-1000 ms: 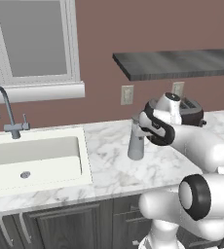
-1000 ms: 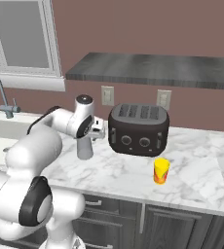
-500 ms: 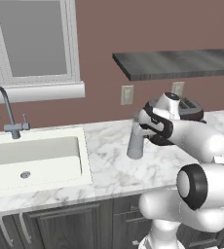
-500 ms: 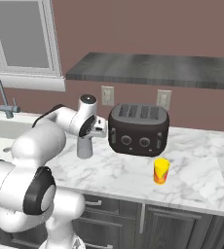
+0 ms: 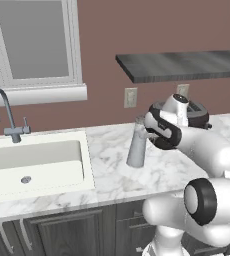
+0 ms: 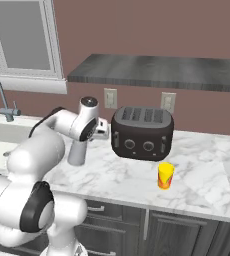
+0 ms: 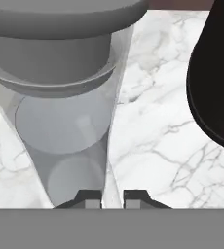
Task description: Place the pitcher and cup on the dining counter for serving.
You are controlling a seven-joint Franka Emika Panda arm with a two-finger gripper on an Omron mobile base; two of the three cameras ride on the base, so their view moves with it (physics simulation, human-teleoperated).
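We have the pitcher [image 5: 136, 147] in our grip at the sink counter.

Our gripper [image 7: 111, 198] is clamped on the pitcher's upper part as it is held tilted over the marble counter [image 6: 202, 170], between the sink [image 5: 34, 162] and the toaster [image 6: 142, 132]. The cup [image 6: 165, 175] stands apart, just in front of the toaster.

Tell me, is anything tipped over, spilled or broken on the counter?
No, nothing stands out. The pitcher is held tilted near the sink, the cup stands upright before the toaster, and the marble looks dry.
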